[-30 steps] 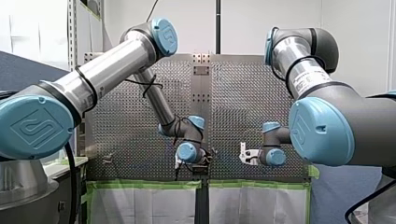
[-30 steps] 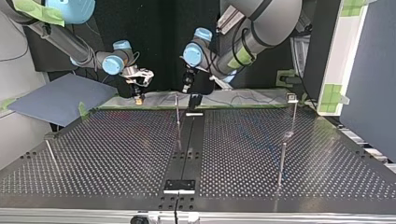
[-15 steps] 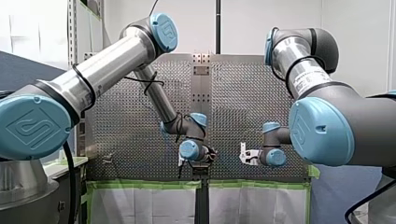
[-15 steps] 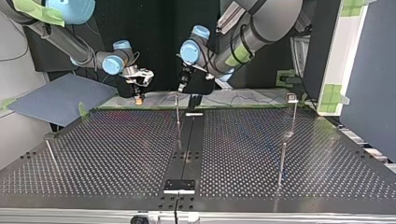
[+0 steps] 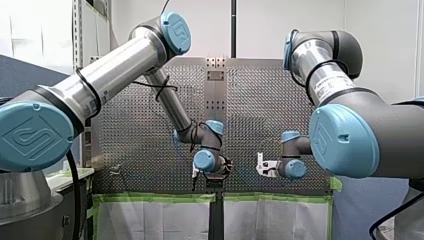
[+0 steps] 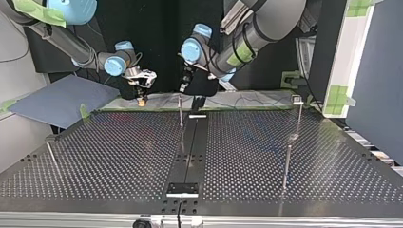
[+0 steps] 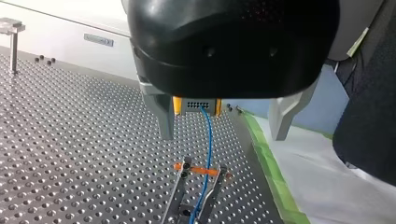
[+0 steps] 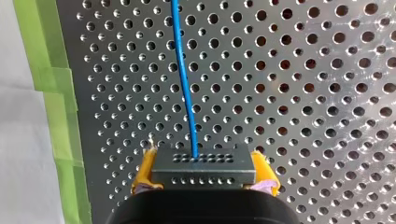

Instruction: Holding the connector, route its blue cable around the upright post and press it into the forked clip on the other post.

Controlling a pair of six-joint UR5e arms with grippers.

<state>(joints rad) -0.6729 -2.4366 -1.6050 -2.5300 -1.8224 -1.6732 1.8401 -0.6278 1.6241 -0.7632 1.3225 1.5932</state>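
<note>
Clamping the connector (image 8: 203, 164), right jaws; blue cable (image 8: 184, 79) seemingly threads forked clip (image 7: 179, 189).

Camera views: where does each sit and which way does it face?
Front view: behind the shoulders, over the table; my left arm, my right arm.
Top view: across the table, facing the arms; sides crossed.
Left wrist view: along my left gripper, open, toward the connector.
Right wrist view: along my right gripper, clamping the connector, blue cable ahead.
Both wrist views share connector and cable.
</note>
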